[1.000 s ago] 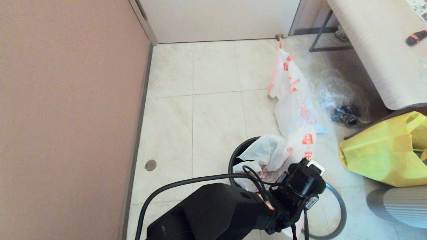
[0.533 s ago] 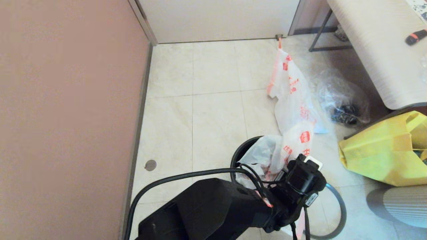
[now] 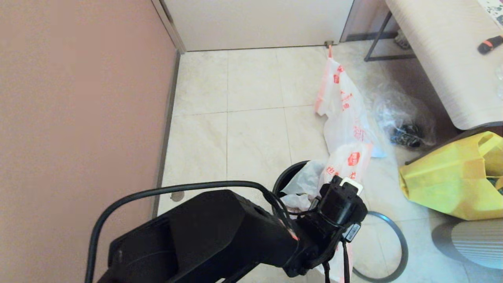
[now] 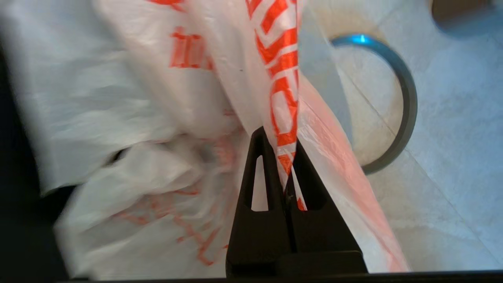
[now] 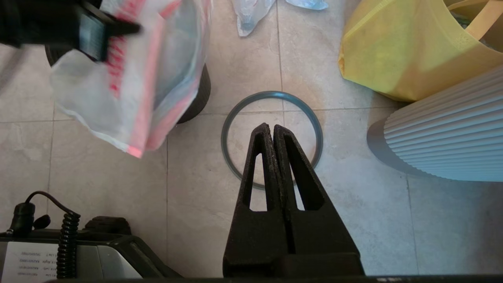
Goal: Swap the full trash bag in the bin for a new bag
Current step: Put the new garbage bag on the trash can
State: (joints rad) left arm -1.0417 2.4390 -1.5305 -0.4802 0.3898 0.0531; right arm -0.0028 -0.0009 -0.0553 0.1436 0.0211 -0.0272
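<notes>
Your left gripper (image 4: pixel 283 147) was clamped tight on the new bag (image 4: pixel 220 70), now lifted higher than a second back, over the bin (image 3: pixel 289 179) at 6 o'clock. Hoop (image 3: pixel 393 236) lay beside it. Right gripper (image 5: pixel 272 135) sat closed, parked.

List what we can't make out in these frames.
- Inside of the bin: head view, hidden by the new bag and the left arm.
- Left gripper fingers: head view, hidden behind the wrist; the left wrist view shows them shut on the bag.
- Contents of the full trash bag: too small in the head view.
- Hoop: near side hidden by the right gripper fingers, right wrist view.
</notes>
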